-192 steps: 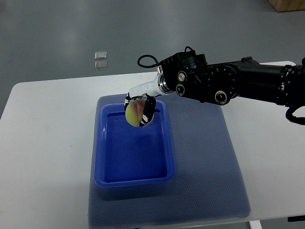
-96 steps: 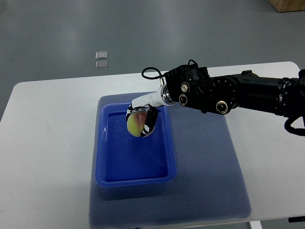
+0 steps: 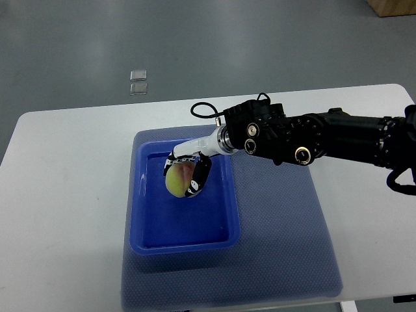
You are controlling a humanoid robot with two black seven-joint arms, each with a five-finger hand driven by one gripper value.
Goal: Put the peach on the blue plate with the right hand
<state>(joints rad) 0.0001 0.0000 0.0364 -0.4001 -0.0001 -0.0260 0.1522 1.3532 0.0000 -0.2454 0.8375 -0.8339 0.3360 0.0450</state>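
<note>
Lower and farther from the table's far edge than a moment ago, the right hand (image 3: 185, 174) now sits deeper over the blue plate (image 3: 183, 244), a rectangular tray lying on a blue mat (image 3: 279, 247) near the table's (image 3: 65, 195) front edge. Its fingers (image 3: 201, 173) are curled closed around the peach (image 3: 177, 180), which hangs inside the tray's walls toward its far end; whether it touches the tray floor cannot be told. No readable writing shows on the black arm (image 3: 312, 133).
</note>
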